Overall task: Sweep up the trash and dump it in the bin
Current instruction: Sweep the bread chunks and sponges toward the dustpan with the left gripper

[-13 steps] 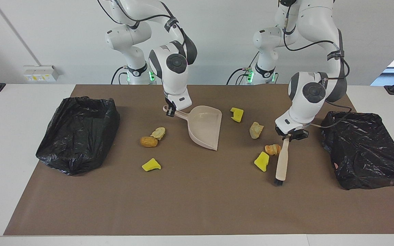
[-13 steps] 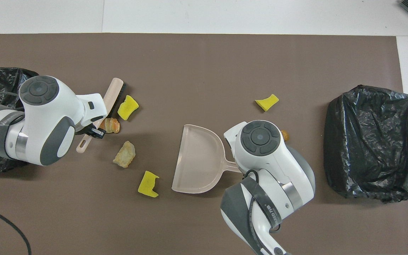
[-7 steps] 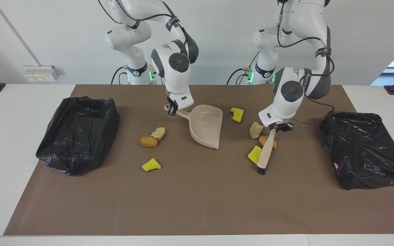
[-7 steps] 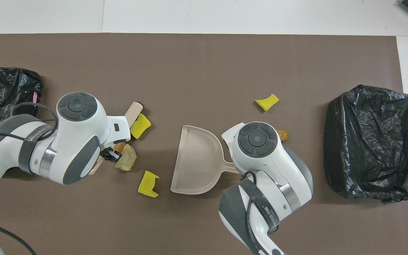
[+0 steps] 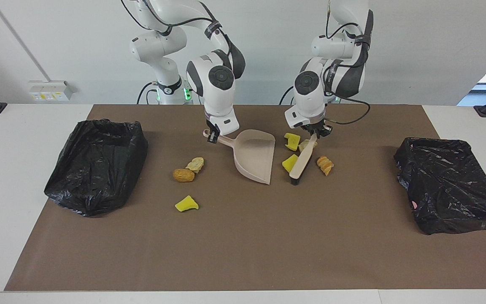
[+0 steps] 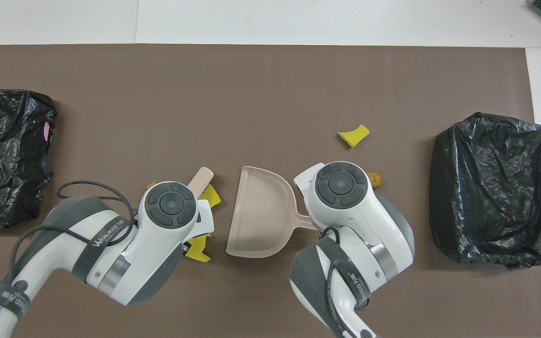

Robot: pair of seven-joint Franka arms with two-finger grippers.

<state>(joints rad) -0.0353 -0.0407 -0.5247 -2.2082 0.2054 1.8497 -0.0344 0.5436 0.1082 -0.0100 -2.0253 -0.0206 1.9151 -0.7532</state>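
Note:
My right gripper (image 5: 211,137) is shut on the handle of the beige dustpan (image 5: 255,155), which rests on the mat with its mouth toward the left arm's end. My left gripper (image 5: 315,132) is shut on the handle of the beige brush (image 5: 301,162), whose bristles touch the mat just beside the dustpan's mouth. Trash next to the brush: two yellow chunks (image 5: 292,141) (image 5: 289,162) and a tan lump (image 5: 305,145) on the dustpan side, an orange-brown lump (image 5: 324,164) on the other. Three more scraps (image 5: 195,164) (image 5: 183,175) (image 5: 186,204) lie toward the right arm's end.
Two bins lined with black bags stand on the brown mat, one at the right arm's end (image 5: 95,164) and one at the left arm's end (image 5: 449,183). In the overhead view both wrists cover their grippers; the dustpan (image 6: 261,211) and brush tip (image 6: 202,177) show.
My left arm has swept the brush across the mat to the dustpan's mouth, pushing a yellow chunk and the tan lump along. The orange-brown lump ended up on the brush's other side. The right arm barely moved.

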